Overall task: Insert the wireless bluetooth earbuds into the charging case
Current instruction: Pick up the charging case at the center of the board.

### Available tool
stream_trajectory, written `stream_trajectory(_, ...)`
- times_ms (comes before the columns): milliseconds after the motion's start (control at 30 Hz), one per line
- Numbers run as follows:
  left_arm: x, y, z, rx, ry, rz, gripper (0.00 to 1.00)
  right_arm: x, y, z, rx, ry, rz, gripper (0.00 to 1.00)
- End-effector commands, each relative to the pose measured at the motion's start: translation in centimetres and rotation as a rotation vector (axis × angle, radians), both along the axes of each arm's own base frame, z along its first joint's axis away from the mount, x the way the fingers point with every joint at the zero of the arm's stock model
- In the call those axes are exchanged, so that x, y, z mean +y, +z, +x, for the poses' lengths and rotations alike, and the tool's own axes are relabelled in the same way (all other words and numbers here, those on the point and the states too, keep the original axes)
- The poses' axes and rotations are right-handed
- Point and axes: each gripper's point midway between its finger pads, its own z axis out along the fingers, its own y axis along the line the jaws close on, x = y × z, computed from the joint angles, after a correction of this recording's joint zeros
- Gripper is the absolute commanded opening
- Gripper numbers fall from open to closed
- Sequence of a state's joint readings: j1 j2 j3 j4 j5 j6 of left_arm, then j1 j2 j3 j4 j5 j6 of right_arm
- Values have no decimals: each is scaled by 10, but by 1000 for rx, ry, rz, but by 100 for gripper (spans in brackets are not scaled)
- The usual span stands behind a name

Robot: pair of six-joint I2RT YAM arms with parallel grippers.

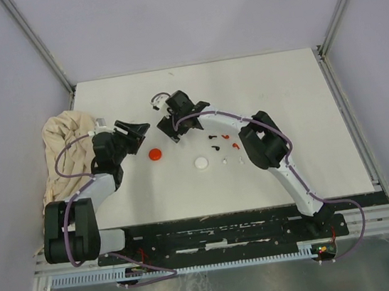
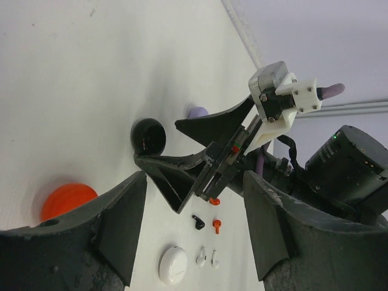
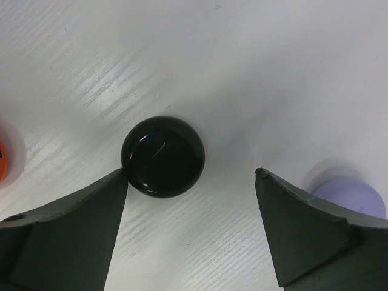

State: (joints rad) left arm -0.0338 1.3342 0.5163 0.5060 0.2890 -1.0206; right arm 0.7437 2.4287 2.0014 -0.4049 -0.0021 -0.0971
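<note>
The right gripper [image 3: 191, 173] hovers with its jaws wide apart over the black case [image 3: 162, 156], seemingly to seize it. The left gripper [image 2: 194, 176], apart and empty, faces it. The earbuds [image 2: 216, 225] lie loose near the white case [image 2: 173, 265].

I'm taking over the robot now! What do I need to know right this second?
Left gripper: open, empty, near the red case.
Right gripper: open, low over the black case, which sits close to one finger; the lilac case is beside it.
Earbuds: loose on the table by the white case.
Done: no earbud seen in any case; the cases look shut.
Left: open a case and put the earbuds in.
</note>
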Motion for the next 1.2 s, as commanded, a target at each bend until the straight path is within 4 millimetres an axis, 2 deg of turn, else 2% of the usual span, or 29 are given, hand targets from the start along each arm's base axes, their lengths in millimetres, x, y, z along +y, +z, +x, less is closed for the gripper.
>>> stream_trajectory(0, 5, 16, 0, -48, 17, -8, 71, 8, 12, 14, -19, -9, 54, 92)
stream_trajectory(200, 6, 14, -1, -43, 19, -7, 71, 8, 10, 11, 6, 28, 81, 82)
stream_trajectory(900, 7, 11, 0, -40, 17, -9, 71, 17, 2, 3, 59, 160, 119, 73)
stream_trajectory(1167, 8, 10, 0, -36, 10, -12, 71, 18, -1, 3, 71, 162, 111, 62)
